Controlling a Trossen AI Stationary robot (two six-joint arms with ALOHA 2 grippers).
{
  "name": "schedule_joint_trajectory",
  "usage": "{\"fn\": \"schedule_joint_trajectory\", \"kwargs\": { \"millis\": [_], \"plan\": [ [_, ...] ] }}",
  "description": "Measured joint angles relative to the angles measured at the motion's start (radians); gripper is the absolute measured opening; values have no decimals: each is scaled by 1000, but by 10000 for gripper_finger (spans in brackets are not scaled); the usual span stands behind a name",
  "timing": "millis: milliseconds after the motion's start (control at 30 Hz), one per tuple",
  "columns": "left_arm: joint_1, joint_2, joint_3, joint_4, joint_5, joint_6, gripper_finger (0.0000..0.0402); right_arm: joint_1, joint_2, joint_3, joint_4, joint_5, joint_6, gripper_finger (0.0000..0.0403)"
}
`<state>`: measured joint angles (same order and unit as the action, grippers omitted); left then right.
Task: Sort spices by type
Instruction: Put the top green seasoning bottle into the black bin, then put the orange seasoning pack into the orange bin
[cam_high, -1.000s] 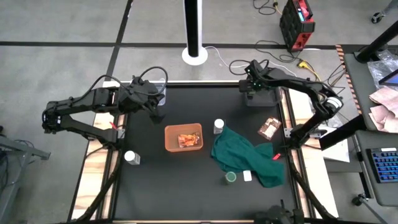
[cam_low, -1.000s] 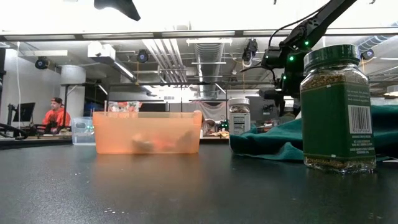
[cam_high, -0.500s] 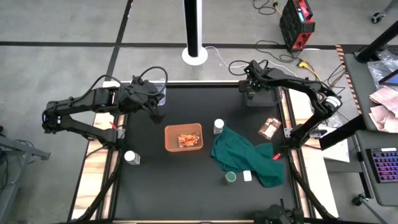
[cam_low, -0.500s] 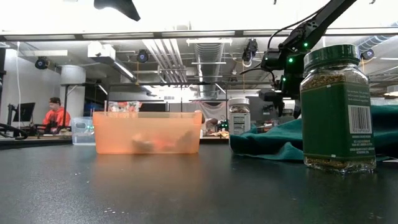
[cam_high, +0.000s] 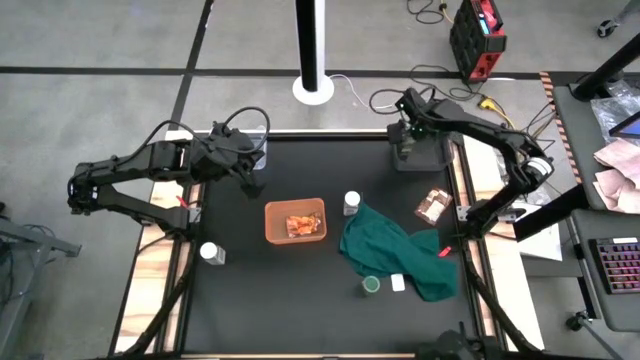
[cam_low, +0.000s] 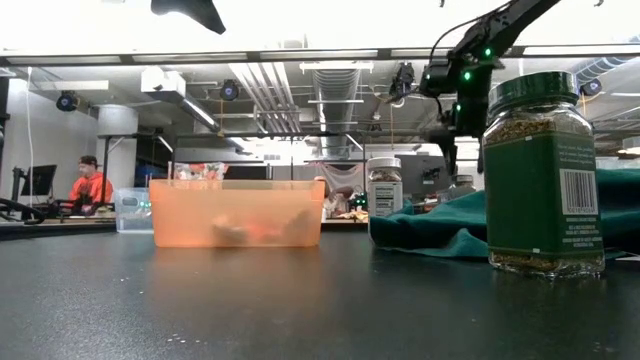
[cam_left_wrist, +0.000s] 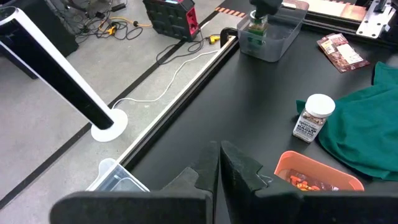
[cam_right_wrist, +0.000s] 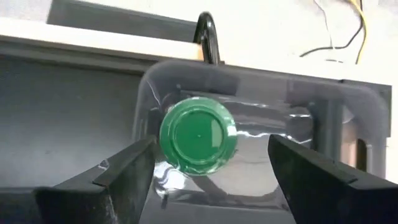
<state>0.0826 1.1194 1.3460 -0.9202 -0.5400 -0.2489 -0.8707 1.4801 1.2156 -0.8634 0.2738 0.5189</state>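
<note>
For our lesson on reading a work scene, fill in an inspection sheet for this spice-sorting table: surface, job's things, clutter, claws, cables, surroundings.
Surface: black table.
Job's things: green-capped jar in clear bin; another by the cloth; white-capped jars; brown packet; orange bin of packets.
Clutter: green cloth; white block.
Claws: right claw open above the binned jar; left claw shut, idle.
Cables: on the floor.
Surroundings: white pole; person in orange.

Green-capped jar (cam_low: 543, 172) close up, white-capped jar (cam_low: 384, 198), green cloth (cam_low: 450, 228), orange bin (cam_low: 237, 212)
</note>
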Motion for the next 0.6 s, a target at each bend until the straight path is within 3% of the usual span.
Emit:
{"fn": "schedule_joint_trajectory", "kwargs": {
  "millis": [267, 600],
  "plan": [
    [0, 0, 0, 0, 0, 0, 0, 38, -119, 68, -131, -13, -1, 292],
    [0, 0, 0, 2, 0, 0, 0, 212, -324, 68, -213, -82, 15, 258]
  ]
}}
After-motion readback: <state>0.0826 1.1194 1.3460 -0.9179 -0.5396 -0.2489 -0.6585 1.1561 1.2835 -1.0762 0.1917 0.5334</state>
